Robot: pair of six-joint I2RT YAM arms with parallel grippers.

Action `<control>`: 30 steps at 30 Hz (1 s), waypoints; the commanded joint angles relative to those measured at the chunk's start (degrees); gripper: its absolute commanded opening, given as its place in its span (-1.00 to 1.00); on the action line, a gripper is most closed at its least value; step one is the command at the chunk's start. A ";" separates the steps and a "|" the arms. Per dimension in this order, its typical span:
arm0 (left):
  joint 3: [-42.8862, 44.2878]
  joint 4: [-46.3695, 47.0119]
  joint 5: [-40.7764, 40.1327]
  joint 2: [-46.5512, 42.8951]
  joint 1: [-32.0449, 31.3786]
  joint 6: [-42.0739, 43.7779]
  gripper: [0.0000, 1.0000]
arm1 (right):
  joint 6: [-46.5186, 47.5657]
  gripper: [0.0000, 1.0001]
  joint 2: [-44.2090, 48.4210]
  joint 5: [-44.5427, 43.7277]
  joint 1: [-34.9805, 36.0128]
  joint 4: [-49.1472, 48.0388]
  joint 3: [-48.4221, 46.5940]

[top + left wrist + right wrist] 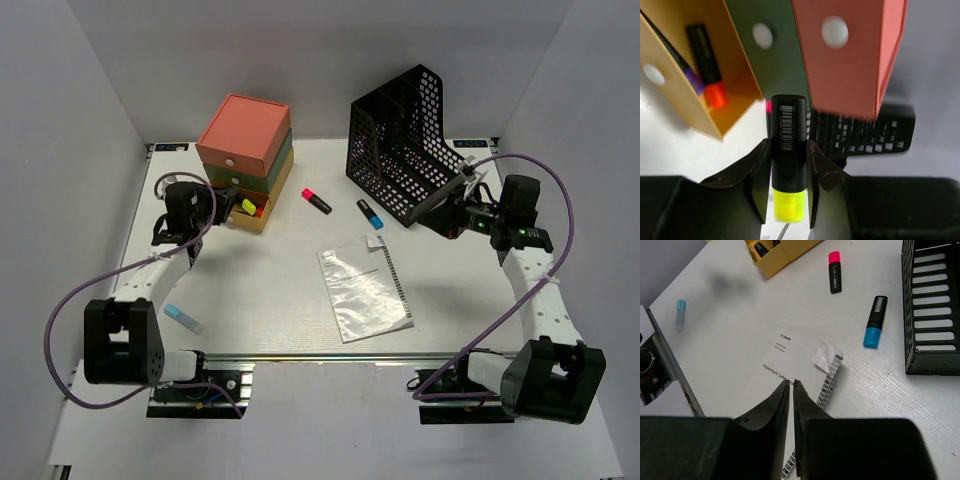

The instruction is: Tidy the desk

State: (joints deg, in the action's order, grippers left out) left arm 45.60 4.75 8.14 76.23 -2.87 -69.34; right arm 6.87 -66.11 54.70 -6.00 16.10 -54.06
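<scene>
The white desk (270, 300) holds scattered items. My left gripper (226, 197) (788, 146) is shut on a black highlighter with a yellow cap (788, 150), held just in front of the open yellow bottom drawer (675, 100) of the pink-green-yellow drawer box (245, 138). An orange-capped marker (710, 75) and a purple-capped one lie in that drawer. A pink highlighter (317, 200) (834, 272), a blue highlighter (370, 214) (875, 321) and a booklet (364, 288) (790, 350) lie mid-desk. My right gripper (438, 208) (791, 383) is shut and empty above the booklet.
A black mesh file holder (405, 145) (935, 305) stands at the back right, close to my right arm. A small light-blue item (183, 318) (680, 314) lies near the left arm's base. A metal rail (330, 355) runs along the near edge. White walls enclose the desk.
</scene>
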 commanded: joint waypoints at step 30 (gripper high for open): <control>10.48 9.03 4.06 8.89 1.91 -2.83 -0.34 | 15.27 -0.38 0.81 -0.78 7.98 6.23 -3.33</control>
State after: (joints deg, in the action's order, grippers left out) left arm 57.25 9.78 6.20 94.04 -1.48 -76.25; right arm 18.24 -64.90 58.78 -2.94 21.04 -54.17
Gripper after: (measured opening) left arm 0.411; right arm 0.346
